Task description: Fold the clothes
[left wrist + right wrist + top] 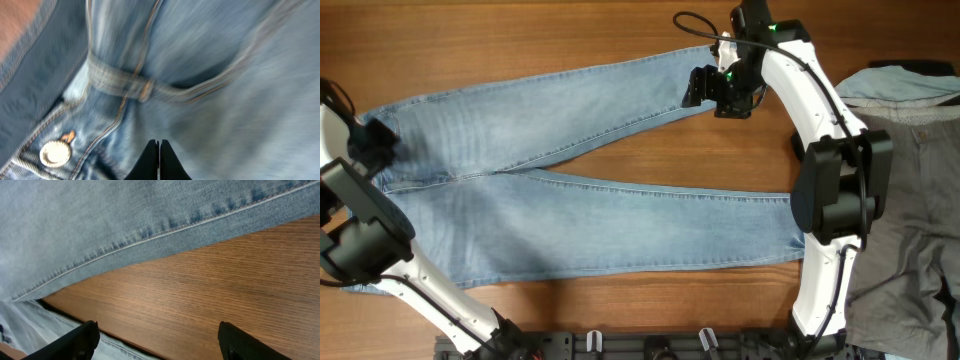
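Overhead
- Jeans (580, 200): light-blue denim, spread flat on the wooden table (620, 30). The waist is at the left and the two legs fan out to the right.
- Grey trousers (910, 220): lie crumpled at the right edge, beside the hem of the lower jeans leg.
- Pale blue garment (905, 82): top right, touching the grey trousers.
- Left gripper (375, 140): sits on the waistband end of the jeans.
- Right gripper (698, 88): at the hem of the upper leg.

Left wrist
- Left gripper (159, 157): fingers pressed together, tips meeting just above the denim. Cannot tell whether any cloth is pinched.
- Jeans (240, 100): fill the view.
- Belt loop (125, 85): lies across the waistband.
- Metal button (55, 153): lower left.
- Copper rivet (67, 136): just above the button.

Right wrist
- Right gripper (157, 330): fingers spread wide over bare table (210, 285), holding nothing.
- Jeans (110, 215): the stitched leg edge runs across the top, ahead of the fingers.
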